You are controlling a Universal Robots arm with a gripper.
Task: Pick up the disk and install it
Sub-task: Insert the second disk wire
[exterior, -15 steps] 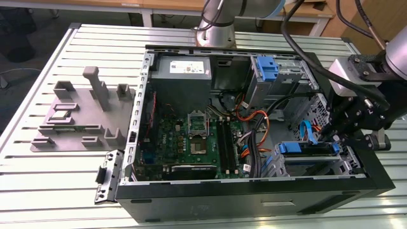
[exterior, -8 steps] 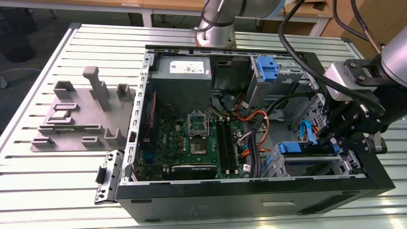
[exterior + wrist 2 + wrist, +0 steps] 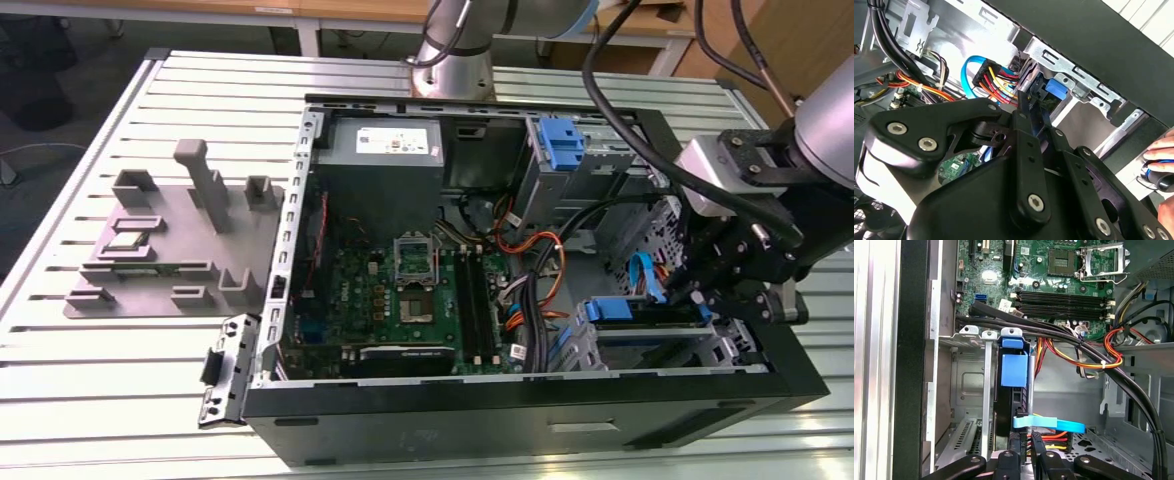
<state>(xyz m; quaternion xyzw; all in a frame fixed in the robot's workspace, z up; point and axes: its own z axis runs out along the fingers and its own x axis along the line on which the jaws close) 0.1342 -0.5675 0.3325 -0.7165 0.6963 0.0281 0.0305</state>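
Arm reaching down at the exterior view's right, about three o'clock

The gripper (image 3: 727, 290) hangs low from a silver wrist block, its black linkages angled toward seven o'clock. In the first wrist view its fingertips (image 3: 1030, 439) sit close together (nearly touching). A person's hand (image 3: 1160, 162) shows at four o'clock in the second wrist view.
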